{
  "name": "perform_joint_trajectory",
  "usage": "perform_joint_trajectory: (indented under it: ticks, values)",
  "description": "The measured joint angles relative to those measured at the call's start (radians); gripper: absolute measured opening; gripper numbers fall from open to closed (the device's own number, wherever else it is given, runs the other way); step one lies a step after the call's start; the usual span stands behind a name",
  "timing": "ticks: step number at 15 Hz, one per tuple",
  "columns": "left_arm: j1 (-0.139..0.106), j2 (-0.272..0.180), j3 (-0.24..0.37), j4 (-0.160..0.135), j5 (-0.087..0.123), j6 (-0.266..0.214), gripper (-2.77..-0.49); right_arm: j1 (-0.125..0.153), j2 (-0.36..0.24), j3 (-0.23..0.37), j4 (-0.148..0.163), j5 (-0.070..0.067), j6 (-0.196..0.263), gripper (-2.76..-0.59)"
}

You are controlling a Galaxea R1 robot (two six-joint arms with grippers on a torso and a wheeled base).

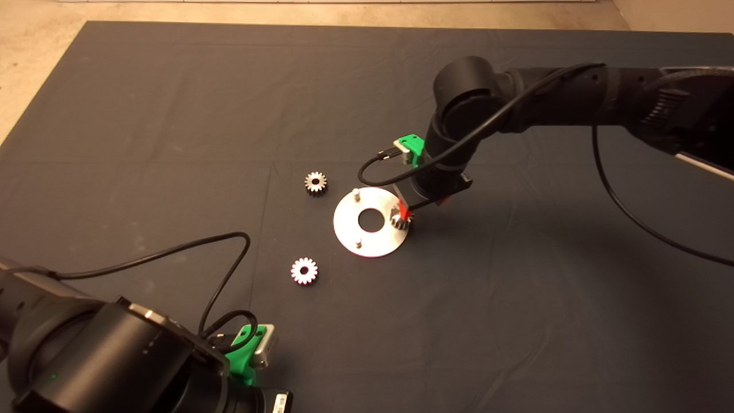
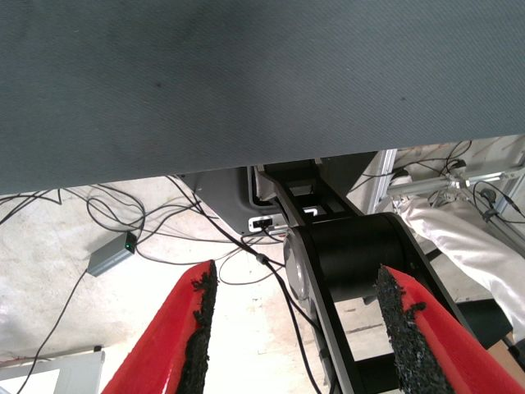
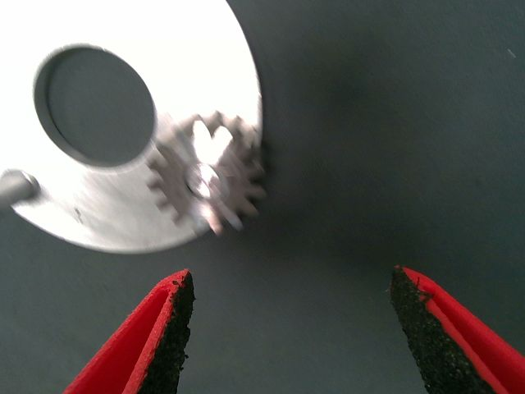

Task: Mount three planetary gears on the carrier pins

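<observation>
One gear (image 1: 399, 219) sits on the disc (image 1: 371, 244); two gears (image 1: 315, 183) lie left of it.

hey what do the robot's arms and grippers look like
Both arms are black with rounded joints, each trailing a thin black cable. The right gripper and left gripper have green housings; red fingers carry rough black pads.

I see the dark mat (image 1: 172, 115) carrying a flat silver disc (image 1: 352, 232) near its middle, with two loose planetary gears (image 1: 315, 183) (image 1: 304, 271) lying just beside it.
</observation>
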Motion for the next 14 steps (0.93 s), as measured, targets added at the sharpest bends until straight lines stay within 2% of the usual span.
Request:
perform_joint_trajectory:
  ticks: [1,3,4,6,7,8,9,10,11,12,14]
  values:
    - [0.000,-0.003,0.000,0.000,0.001,0.000,-1.94,0.000,-0.059,0.074,0.000,-0.001,0.025,-1.60]
    - [0.000,-0.005,0.000,0.000,0.000,0.000,-1.94,0.000,-0.187,0.263,0.000,-0.005,0.096,-1.60]
    - [0.000,-0.005,0.000,0.000,0.000,0.000,-1.94,0.001,-0.258,0.373,0.001,-0.008,0.143,-1.60]
    - [0.000,-0.005,0.000,0.000,0.000,0.000,-1.94,0.003,-0.394,0.560,0.015,-0.006,0.238,-1.60]
    - [0.000,-0.006,0.000,-0.001,0.001,0.000,-1.94,0.007,-0.472,0.636,0.026,-0.004,0.284,-1.60]
    - [-0.002,-0.005,0.000,-0.001,0.000,0.000,-1.94,0.011,-0.540,0.692,0.038,-0.010,0.321,-1.60]
    - [-0.014,-0.001,0.000,-0.005,0.000,0.001,-1.94,0.012,-0.586,0.730,0.047,-0.017,0.347,-1.60]
    - [-0.034,0.007,0.000,-0.009,0.000,0.004,-1.94,0.013,-0.607,0.753,0.058,-0.021,0.368,-1.60]
    - [-0.057,0.020,0.000,-0.017,0.000,0.010,-1.94,0.013,-0.613,0.763,0.063,-0.019,0.384,-1.60]
    - [-0.077,0.039,0.000,-0.024,0.001,0.016,-1.94,0.013,-0.615,0.768,0.064,-0.011,0.394,-1.60]
    - [-0.104,0.101,0.000,-0.045,0.003,0.027,-1.94,0.018,-0.643,0.779,0.065,-0.003,0.409,-1.60]
